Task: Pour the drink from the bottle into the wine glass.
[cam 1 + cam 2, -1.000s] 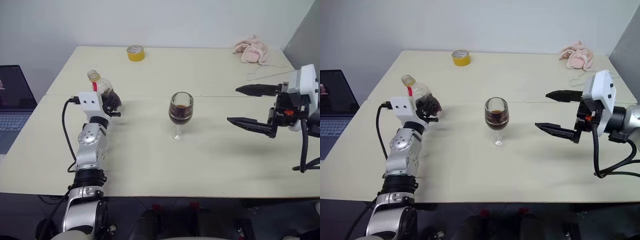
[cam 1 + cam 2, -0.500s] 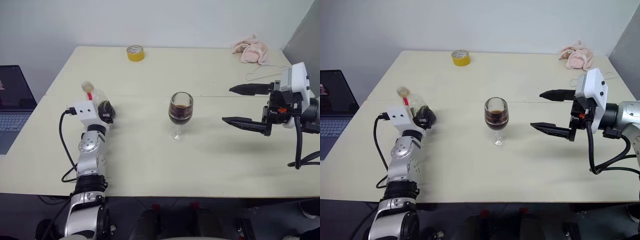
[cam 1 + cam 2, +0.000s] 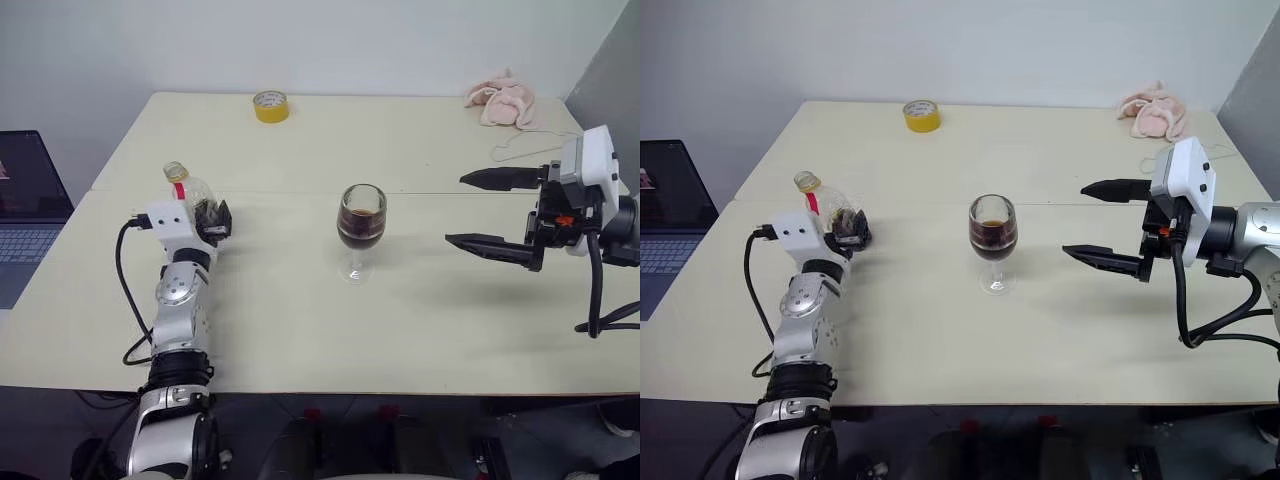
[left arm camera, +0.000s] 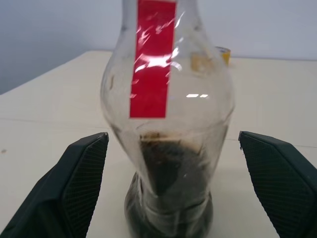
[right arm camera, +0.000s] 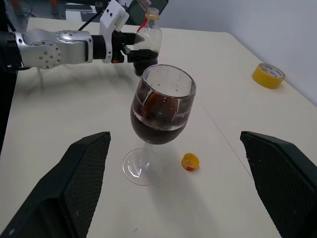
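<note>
- Two grippers hang over a pale table [image 3: 420, 330], one at each side, with the wine glass [image 3: 361, 232] standing between them near the middle.
- Left gripper [image 4: 173, 193] sits low at the table's left side, fingers [image 4: 81, 173] spread wide on either side of the bottle [image 4: 166, 99]; in the left wrist view a clear gap shows between each finger pad and the bottle's wall, so nothing is pinched.
- Bottle stands upright on the table with no cap on its neck, a red strip running down its clear body and a little of the dark drink [image 4: 171, 168] pooled at the bottom.
- Right gripper [image 3: 495, 212] hovers above the table at the right, pointing toward the wine glass and well apart from it, its two black fingers [image 3: 485, 245] splayed wide with nothing between them.
- Wine glass stands upright on its foot, its bowl about half full of the dark brown liquid.
- Small yellow cap [image 5: 190, 161] lies on the table just beside the glass's foot, seen in the right wrist view.
- Farther back, a yellow tape roll [image 3: 271, 105] rests near the table's far edge.
- Pink cloth [image 3: 501, 102] lies bunched at the far right corner, with a thin white cord [image 3: 520, 148] just beside it.
- Laptop [image 3: 25, 210] sits off the table's left side.
</note>
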{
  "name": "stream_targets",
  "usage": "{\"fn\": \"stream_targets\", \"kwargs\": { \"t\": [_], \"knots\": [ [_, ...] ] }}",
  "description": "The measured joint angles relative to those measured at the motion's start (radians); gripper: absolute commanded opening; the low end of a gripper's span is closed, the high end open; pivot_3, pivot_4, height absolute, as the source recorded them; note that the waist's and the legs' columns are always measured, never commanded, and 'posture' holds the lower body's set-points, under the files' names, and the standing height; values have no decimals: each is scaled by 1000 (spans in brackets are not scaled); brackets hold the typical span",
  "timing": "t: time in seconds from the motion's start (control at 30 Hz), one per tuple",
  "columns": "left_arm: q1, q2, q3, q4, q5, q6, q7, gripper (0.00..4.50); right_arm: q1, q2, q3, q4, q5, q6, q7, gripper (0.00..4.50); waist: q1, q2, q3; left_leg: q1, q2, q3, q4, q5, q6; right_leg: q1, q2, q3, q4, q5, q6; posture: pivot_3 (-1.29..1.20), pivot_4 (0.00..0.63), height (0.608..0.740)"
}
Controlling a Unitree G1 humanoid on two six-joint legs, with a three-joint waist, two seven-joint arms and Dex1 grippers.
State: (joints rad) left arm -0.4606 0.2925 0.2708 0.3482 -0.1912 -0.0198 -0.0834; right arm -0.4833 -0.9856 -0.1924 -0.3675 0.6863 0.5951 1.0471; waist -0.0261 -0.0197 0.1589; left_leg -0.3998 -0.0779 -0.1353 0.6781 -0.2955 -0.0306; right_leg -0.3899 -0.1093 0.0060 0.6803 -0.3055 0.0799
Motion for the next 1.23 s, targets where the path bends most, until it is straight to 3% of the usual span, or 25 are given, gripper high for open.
{"fn": "stream_targets", "kwargs": {
  "t": [0.4, 0.53, 0.63, 0.77, 0.97, 1.23],
  "knots": [
    [185, 109, 44, -394, -87, 244, -73, 4466, 1, -8, -3, 150, -52, -66, 61, 4500, 0, 0, 0, 0, 1, 0, -1, 0, 0, 0, 0, 1, 0, 0, 0, 0, 150, 740],
    [248, 184, 84, -496, -230, 375, -205, 4466, 1, -19, -9, 191, -76, -86, 75, 4500, 0, 0, 0, 1, 1, 0, -1, 0, 0, 0, 0, 1, 0, 0, 0, 0, 150, 740],
    [310, 302, 86, -553, -350, 483, -383, 4466, 3, -20, -41, 240, -72, -88, 93, 4500, 0, 1, 0, 1, 1, 1, -2, 0, 0, 0, 1, 2, -1, 0, 0, 0, 150, 740],
    [326, 458, 74, -598, -439, 567, -591, 4466, 48, -19, -75, 305, -70, -89, 114, 4500, 3, 1, 0, 1, 1, 0, -2, 0, 0, 0, 1, 1, -1, 0, 0, 0, 150, 740],
    [274, 607, 26, -605, -480, 641, -791, 4466, 88, 14, -69, 318, -74, -89, 129, 4500, -5, 4, 0, 2, 1, 2, -3, 0, 0, 0, 1, 3, -1, 0, 0, 0, 150, 740],
    [223, 628, -10, -589, -472, 665, -879, 4466, 86, 43, -58, 246, -66, -77, 121, 4500, -5, 4, 0, 2, 2, 1, -3, 0, 0, 0, 1, 3, -1, 0, 0, 0, 150, 740]
  ]
}}
